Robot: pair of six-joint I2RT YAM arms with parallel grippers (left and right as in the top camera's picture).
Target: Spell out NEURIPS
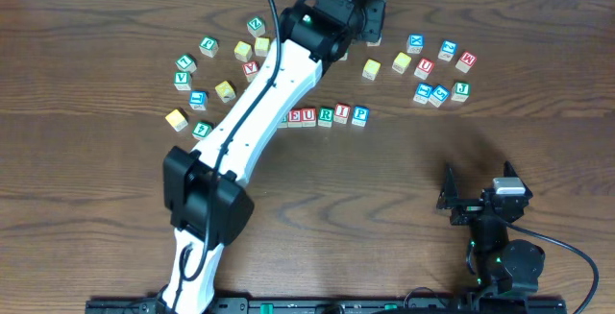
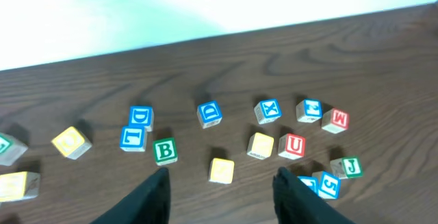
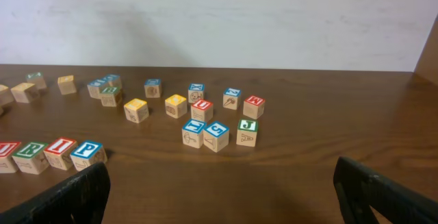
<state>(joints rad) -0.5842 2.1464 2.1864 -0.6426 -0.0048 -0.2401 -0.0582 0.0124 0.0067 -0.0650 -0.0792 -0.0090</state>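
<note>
My left gripper point(image 2: 220, 181) hangs wide and empty toward 12 o'clock, and my right gripper point(image 3: 219, 183) is spread wide too, holding nothing. What I read as the S block point(image 1: 439, 93) lies at 2 o'clock from the P end of the row point(image 1: 325, 115), touching a neighbour point(image 1: 423, 91). I judge it light, rigid wood, so I'd pinch its free opposite faces.

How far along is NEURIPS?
Done: the row reads E-U-R-I-P; any N is hidden under the left arm. In hand: nothing; the left end effector hangs open over loose blocks, the right end effector is open too. Left: the S, likely the blue S block beside the J block, placed after the P block.
</note>
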